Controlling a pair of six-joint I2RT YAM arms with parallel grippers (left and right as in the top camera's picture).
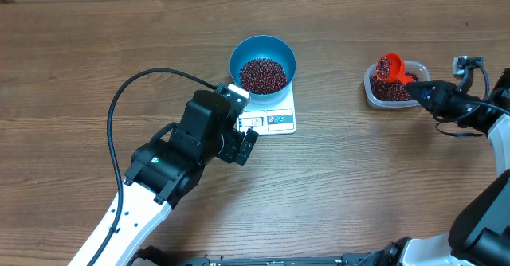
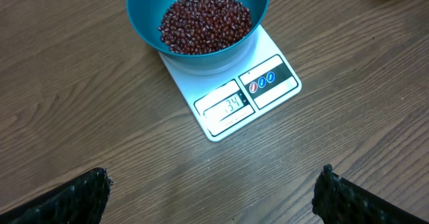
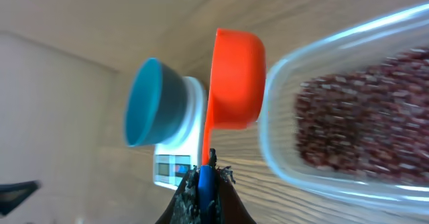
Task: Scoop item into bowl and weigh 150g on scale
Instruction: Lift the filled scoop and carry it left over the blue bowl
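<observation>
Wood-grain tabletop [image 1: 80, 51] under everything. Right tool [image 3: 204, 177] clamped tight on handle of orange scoop [image 1: 390, 64], held over clear tub [image 1: 369, 87] of maroon beans [image 1: 390, 91]; scoop loaded, seen from overhead. In right wrist view only scoop underside visible, tub blurred and cut off by frame edge. Left tool [image 2: 213, 184] spread wide, gripping nothing; only fingertips [image 2: 87, 194] showing at frame bottom. Just ahead, white scale [image 2: 268, 90]: display faint, seemingly 134; red and blue button marks, lettering too small to read. Blue bowl [image 2: 141, 23] on scale, more beans piled inside.
</observation>
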